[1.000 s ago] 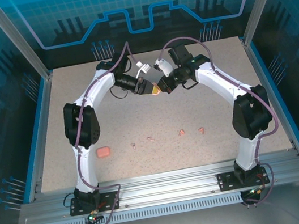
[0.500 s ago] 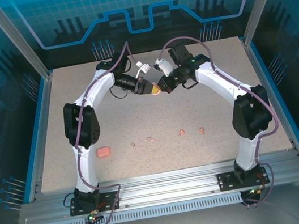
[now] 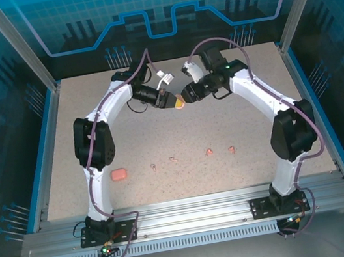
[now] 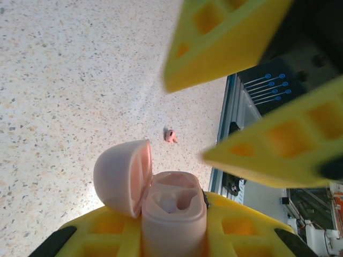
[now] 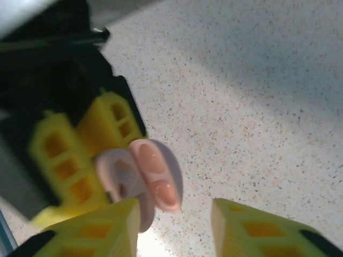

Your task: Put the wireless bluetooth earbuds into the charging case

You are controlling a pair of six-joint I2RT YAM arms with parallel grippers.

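Nearest me is the aluminium rail (image 3: pixel 194 220), then on the speckled table (image 3: pixel 255 114) the four wireless bluetooth earbuds (image 3: pixel 173 159) lie loose in a row at 6 o'clock, with the rectangular pink case (image 3: pixel 119 175) at 8. Toward 12 my left gripper (image 3: pixel 178 103) is clamped on the round pink case (image 4: pixel 174 214), lid flipped up; my right gripper (image 5: pixel 174 214) faces it, jaws apart, gripping nothing. Blue patterned panels (image 3: pixel 158 5) wall the back.

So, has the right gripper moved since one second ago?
Yes. The right gripper drew back slightly to the right, away from the unmoved left gripper holding the case, and its jaws opened.
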